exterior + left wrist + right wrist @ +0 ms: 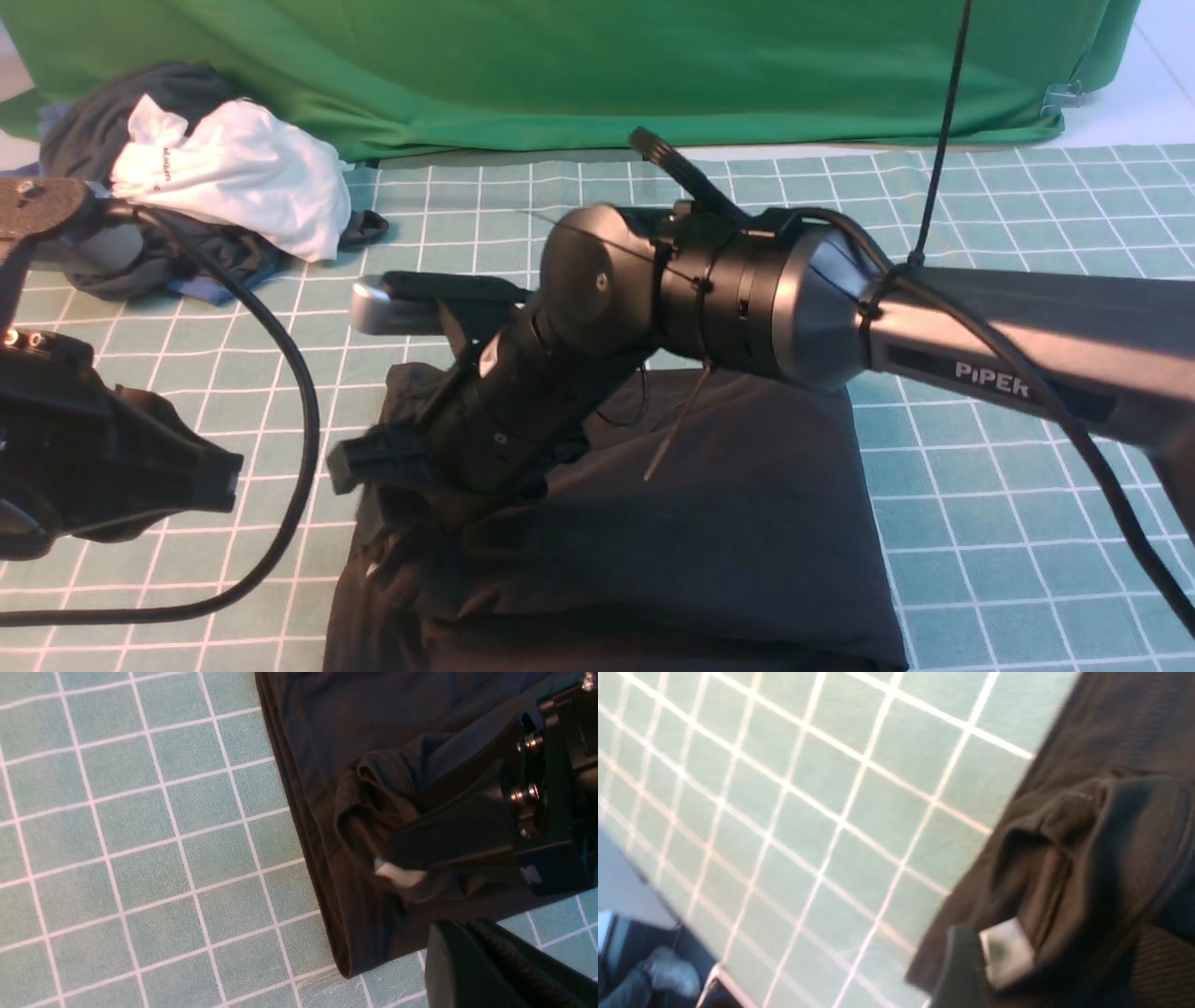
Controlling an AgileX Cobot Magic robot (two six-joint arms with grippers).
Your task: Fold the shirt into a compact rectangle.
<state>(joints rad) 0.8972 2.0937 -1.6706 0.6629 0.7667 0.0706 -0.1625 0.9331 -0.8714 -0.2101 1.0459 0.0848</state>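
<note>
The shirt [728,523] lies on the near middle of the tabletop [1008,523], a rough black rectangle with its left edge bunched around a white label [397,872]. The right gripper [373,467] is down at that bunch, jaws spread, the fold loose between them. The left gripper [222,485] hangs just left of the shirt, jaws clenched, apparently empty. The cloth looks light and limp, its layers likely to slide; pinching all layers at a corner seems best. Far left sits a clothes pile [233,177].
</note>
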